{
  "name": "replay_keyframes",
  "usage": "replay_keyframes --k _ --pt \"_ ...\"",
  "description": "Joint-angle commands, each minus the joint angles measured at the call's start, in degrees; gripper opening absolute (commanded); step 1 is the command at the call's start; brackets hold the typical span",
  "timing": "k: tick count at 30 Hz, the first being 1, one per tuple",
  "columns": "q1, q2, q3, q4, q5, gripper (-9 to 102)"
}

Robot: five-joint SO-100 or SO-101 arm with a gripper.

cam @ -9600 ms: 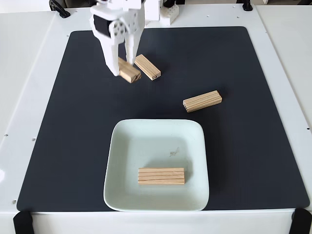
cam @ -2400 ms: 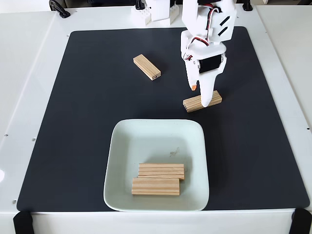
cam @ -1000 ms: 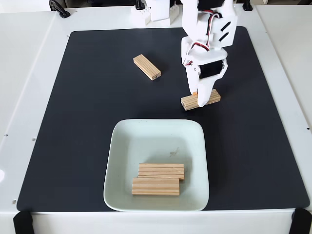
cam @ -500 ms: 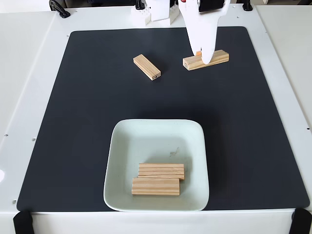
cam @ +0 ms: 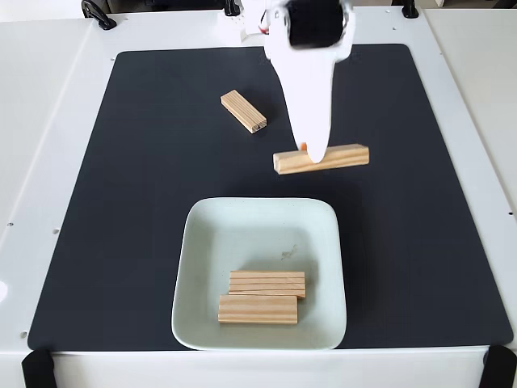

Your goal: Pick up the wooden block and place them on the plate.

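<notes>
Fixed view, left to right: I am seeing a loose wooden block [cam: 243, 111] lying on the black mat [cam: 145, 202] at about eleven o'clock. Toward six, the mint-green plate [cam: 242, 230] is carrying two blocks side by side. At centre, my gripper [cam: 312, 149] is clamping a fourth block [cam: 321, 158], raised just beyond the plate's far rim.

A white table [cam: 56, 162] carries a large black rectangular mat [cam: 145, 226] covering most of its top. On the mat, near its front edge, sits a pale mint-green square plate [cam: 202, 267] with rounded corners. A small pale wooden block [cam: 243, 111] lies on the mat toward the far edge, well apart from the plate.
</notes>
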Motion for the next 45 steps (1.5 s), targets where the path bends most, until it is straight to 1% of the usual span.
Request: replay_keyframes --k 1,6,11,16,29,31,35,38,40,45 --pt "2.55 -7.03 -13.45 -0.7 0.44 0" --pt "5.54 -19.07 -26.81 -0.7 0.44 0" --pt "6.33 -26.81 -34.98 -0.7 0.44 0" --pt "5.89 -29.36 -36.83 -0.7 0.44 0" --pt "4.66 -29.18 -35.86 -0.7 0.44 0" --pt "4.66 -29.18 -35.86 -0.7 0.44 4" --pt "5.01 -28.65 -32.96 -0.62 -0.53 21" --pt "5.36 -28.56 -32.17 -0.62 -0.62 30" --pt "5.45 -28.56 -32.17 -0.62 -0.62 33" --pt "5.45 -28.56 -32.34 -0.62 -0.53 33"
